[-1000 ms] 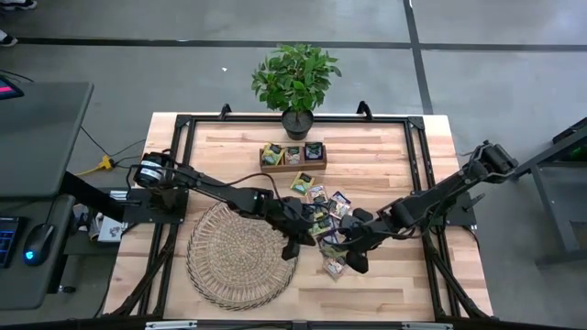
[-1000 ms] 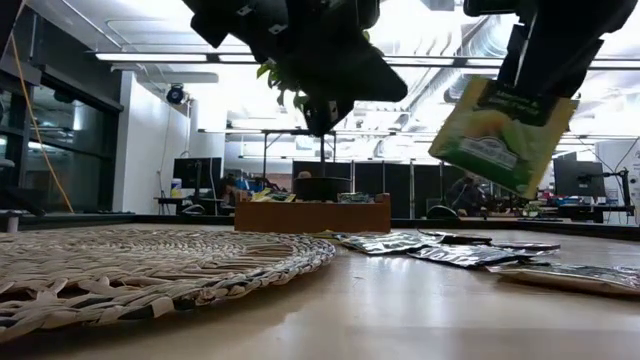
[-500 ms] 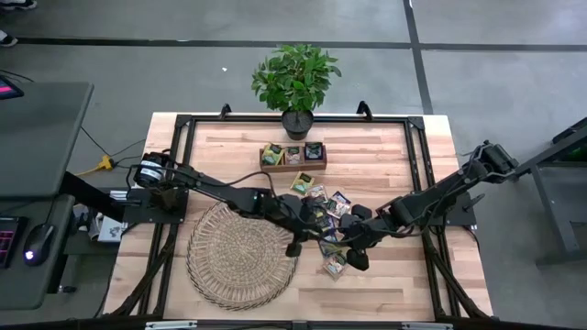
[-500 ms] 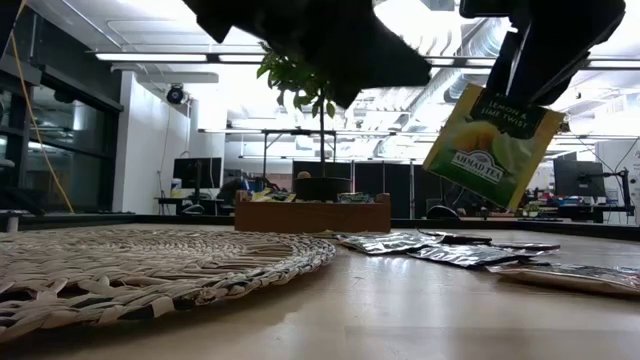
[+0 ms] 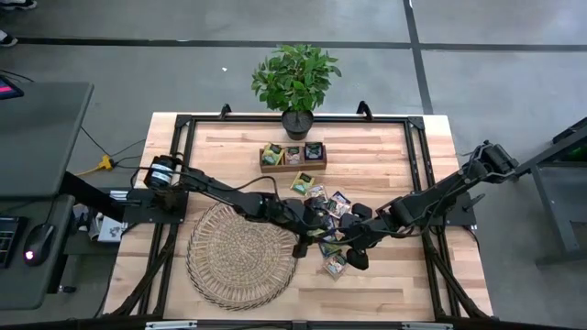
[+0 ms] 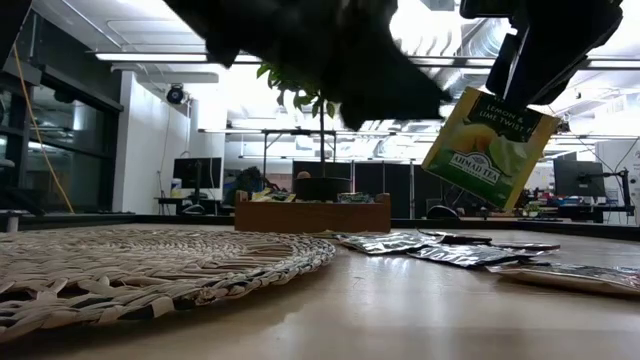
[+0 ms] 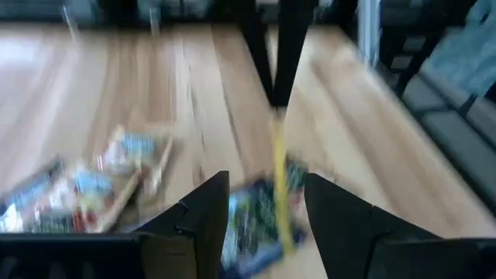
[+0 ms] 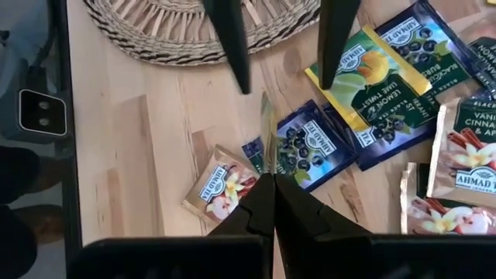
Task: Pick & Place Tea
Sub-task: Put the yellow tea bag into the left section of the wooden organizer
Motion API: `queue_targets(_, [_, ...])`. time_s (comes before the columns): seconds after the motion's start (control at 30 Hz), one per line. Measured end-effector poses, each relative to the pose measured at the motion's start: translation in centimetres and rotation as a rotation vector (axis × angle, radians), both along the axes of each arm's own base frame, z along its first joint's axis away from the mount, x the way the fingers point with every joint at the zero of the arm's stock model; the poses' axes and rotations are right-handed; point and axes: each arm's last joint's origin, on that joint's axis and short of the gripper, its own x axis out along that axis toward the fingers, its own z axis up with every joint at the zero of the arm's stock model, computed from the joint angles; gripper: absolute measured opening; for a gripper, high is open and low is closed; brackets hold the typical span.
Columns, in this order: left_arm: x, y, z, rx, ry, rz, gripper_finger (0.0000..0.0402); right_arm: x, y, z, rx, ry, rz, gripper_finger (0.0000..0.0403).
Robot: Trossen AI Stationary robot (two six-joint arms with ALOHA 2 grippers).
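Low view: right pincer dangles tilted yellow-green sachet, top corner uppermost.

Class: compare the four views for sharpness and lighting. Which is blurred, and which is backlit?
Left wrist view: smeared, the loose sachets unreadable. Right wrist view: sharp, print legible on the dark navy sachet. Low view: ceiling lights silhouette the arms; the held yellow-green lemon-lime sachet stays readable. High view: evenly lit.

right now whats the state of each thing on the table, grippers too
right gripper: shut on the yellow-green lemon tea sachet, held edge-up above the table
left gripper: open, empty, beside the held sachet
loose tea sachets: lying flat on the wooden table
round wicker mat: flat, nothing on it
small brown wooden tray: holds sachets
potted green plant: upright at the table's far edge
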Motion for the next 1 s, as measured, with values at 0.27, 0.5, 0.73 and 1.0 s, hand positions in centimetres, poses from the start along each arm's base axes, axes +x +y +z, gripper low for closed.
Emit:
queue_targets(0.27, [0.1, 0.1, 0.2, 0.005, -0.013, 0.02, 0.0168, 0.0, 0.0, 0.0, -0.007, -0.005, -0.003, 0.0])
queue_targets(0.5, [0.1, 0.1, 0.3, 0.006, -0.014, 0.021, 0.0168, 0.2, 0.0, 0.2, -0.016, -0.04, -0.01, 0.0])
queue_targets(0.73, [0.1, 0.1, 0.2, 0.007, -0.012, 0.025, 0.0168, 0.6, -0.5, 0.3, -0.025, -0.058, -0.028, 0.0])
queue_targets(1.0, [0.1, 0.1, 0.3, 0.007, -0.013, 0.025, 0.0157, 1.0, -0.7, 0.5, -0.022, -0.097, -0.015, 0.0])
